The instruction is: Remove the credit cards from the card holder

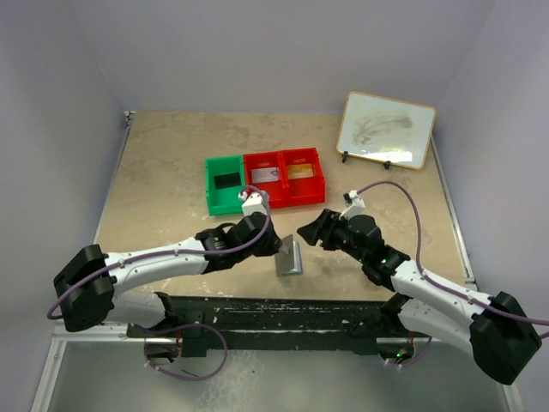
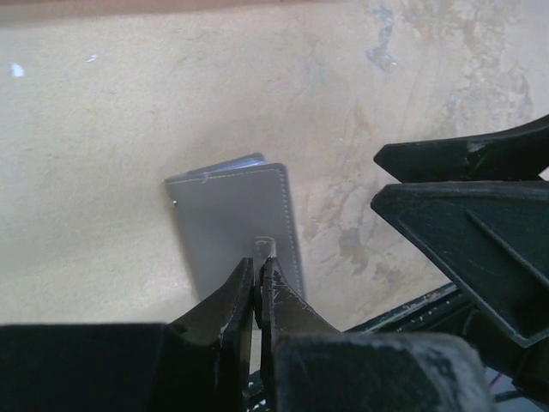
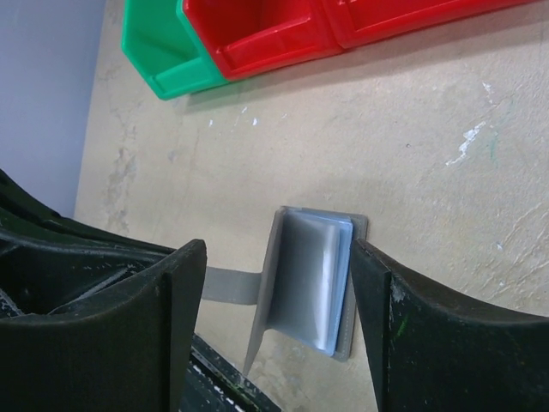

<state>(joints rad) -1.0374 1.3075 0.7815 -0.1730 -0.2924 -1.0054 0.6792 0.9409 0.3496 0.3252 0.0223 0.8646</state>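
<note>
1. the holder sits on the counter near its front edge, between the two arms. it is propped open like a book, with one leaf flat and the other raised.
2. the left end effector is pinched together on a small tab at the edge of the raised grey leaf, which holds it up.
3. the right end effector stands wide apart and grips nothing. its fingers point toward the open holder from the right.
4. in the right wrist view the inside is mirror-shiny, with a pale bluish layer against the flat leaf. whether that is a card or a sleeve cannot be told.
5. handling, as a judgement: the holder looks light, stiff and smooth, so it would likely skid or tip if pushed sideways. the pinch on the tab is what steadies it.
6. any cards would be thin, slick and slightly bendy, hard to lift from flat. the best hold is probably an exposed edge, pinched across the card's thickness and drawn along the leaf.
7. behind it, the bins, one green and two red, each hold a flat card-like piece. the rightmost is a gold card.
8. no brand, label or writing can be read. the whiteboard shows only faint smears.
</note>
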